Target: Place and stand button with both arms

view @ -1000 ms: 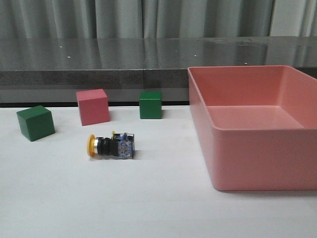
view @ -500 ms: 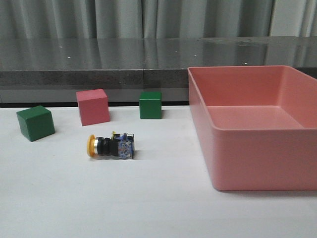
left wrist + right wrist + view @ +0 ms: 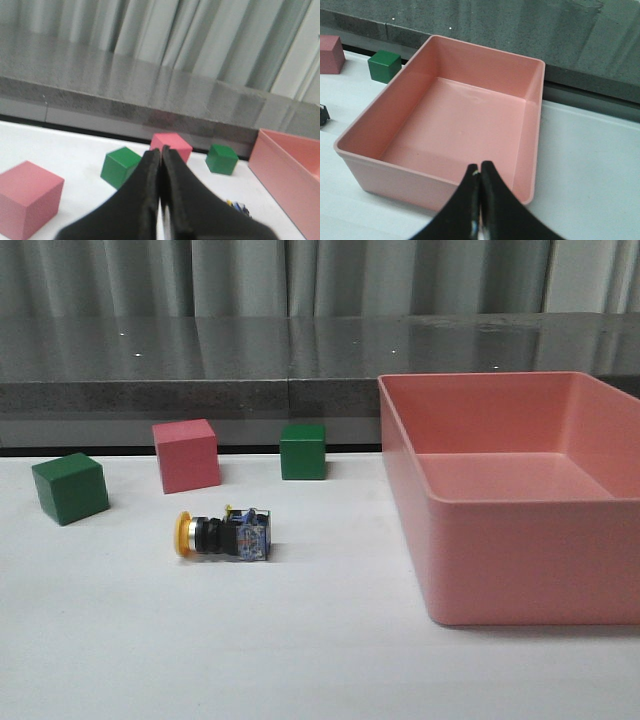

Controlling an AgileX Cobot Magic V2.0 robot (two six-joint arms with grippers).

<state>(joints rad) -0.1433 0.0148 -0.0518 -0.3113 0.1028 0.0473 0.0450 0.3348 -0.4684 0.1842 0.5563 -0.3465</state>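
1. We see the small yellow-capped push-button with black body and bluish base (image 3: 224, 535) lying on its side on the white table (image 3: 300, 640), cap pointing left, near the pink cube (image 3: 186, 455); neither arm shows in the front view.
2. The left gripper (image 3: 161, 155) has its black fingers pressed together, holding nothing; they hide all but a sliver of the button.
3. The right gripper (image 3: 480, 170) is likewise closed and empty, above the pink plastic bin (image 3: 380, 175); only the button's edge shows there.

button (image 3: 223, 536) on its side on the bench (image 3: 300, 660), cap pointing left | three cubes behind it: one far left (image 3: 70, 488), one behind-left (image 3: 186, 455), one behind-right (image 3: 303, 451) | bin (image 3: 520, 530) to the right, well apart from the button, with nothing in it
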